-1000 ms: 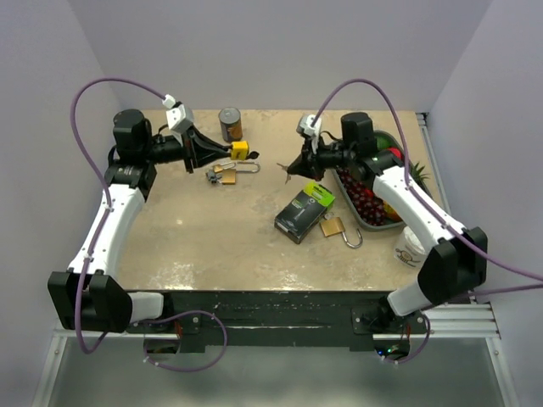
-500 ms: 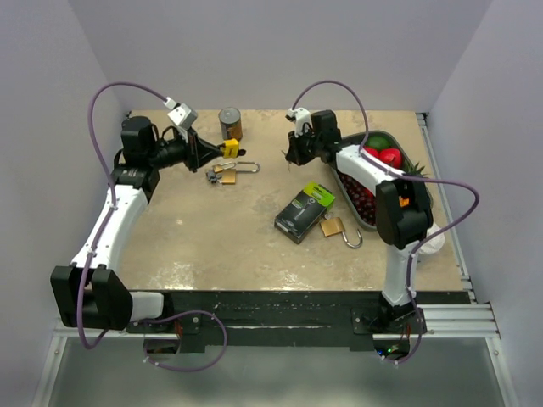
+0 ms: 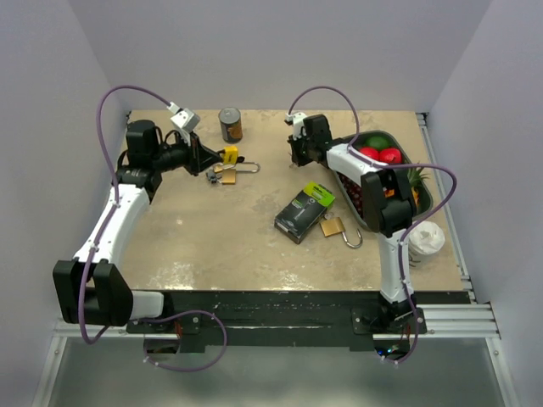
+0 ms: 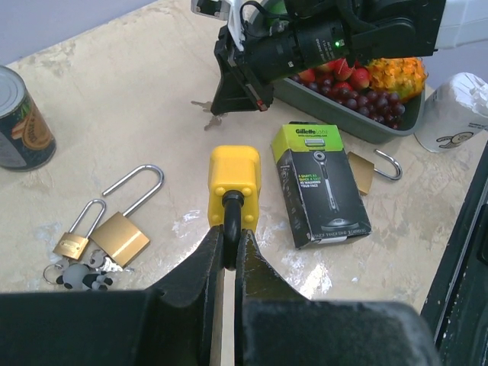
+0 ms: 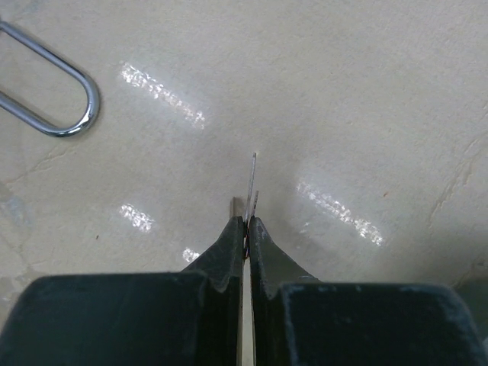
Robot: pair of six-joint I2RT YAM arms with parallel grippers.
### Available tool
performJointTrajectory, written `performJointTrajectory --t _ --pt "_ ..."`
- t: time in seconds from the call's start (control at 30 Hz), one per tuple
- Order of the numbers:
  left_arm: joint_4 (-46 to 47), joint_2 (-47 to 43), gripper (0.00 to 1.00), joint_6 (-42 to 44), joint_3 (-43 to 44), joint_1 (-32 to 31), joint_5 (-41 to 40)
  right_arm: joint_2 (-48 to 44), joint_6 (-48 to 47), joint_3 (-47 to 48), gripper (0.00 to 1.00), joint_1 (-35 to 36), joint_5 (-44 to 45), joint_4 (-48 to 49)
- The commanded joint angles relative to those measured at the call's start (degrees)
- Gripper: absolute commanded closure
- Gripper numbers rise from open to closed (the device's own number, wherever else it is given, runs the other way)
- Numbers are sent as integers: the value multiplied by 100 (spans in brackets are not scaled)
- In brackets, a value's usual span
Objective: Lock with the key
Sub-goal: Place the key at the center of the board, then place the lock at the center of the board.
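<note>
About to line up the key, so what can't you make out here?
Keyhole of yellow padlock: absent from the faces showing in left wrist view; too small from above.
Key: edge-on in right wrist view, mostly hidden inside the right hand.
Shackle: pinched inside the left hand.

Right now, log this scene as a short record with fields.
left gripper: shut on the yellow lock, by its black shackle
right gripper: shut on the key
lock and key: apart, key not inserted
brass locks: two, near the can
open brass lock: beside the razor box
fruit tray: to the right of the right gripper
</note>
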Motion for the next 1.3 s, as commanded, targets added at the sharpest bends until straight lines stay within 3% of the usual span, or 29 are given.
performJointTrajectory --t 0.0,0.1,0.17,0.2,0.3,0.47,0.53,0.63,0.8,0.93,1.27 --pt "236 49 100 8 171 37 167 -62 -194 198 100 -20 396 17" --pt "140 120 100 60 189 28 211 -44 -221 171 100 -29 388 -35" --pt "-1 173 100 262 232 -16 124 -27 -230 197 86 -29 256 -71" --pt "-167 225 100 349 276 -42 106 -36 -238 197 70 -29 229 -71" --pt "-405 339 100 412 338 -60 80 -150 -265 189 52 -38 10 -53" --pt "-467 384 100 377 399 -60 315 -684 -466 75 39 -38 -909 78" --pt "-590 436 100 368 496 -60 492 -957 -651 -109 25 -38 -1316 210" --pt "-880 603 100 385 751 -60 983 -1572 -1037 -505 12 -20 -2186 359" --pt "-1669 884 100 674 1181 -95 1783 -2678 -2369 -1268 7 -29 -3572 203" --pt "-2128 1052 100 745 1392 -165 2371 -3532 -3234 -1998 5 59 -4076 158" --pt "-3535 1105 100 1633 1613 -534 3436 -5070 -4870 -3335 5 814 -3946 8"
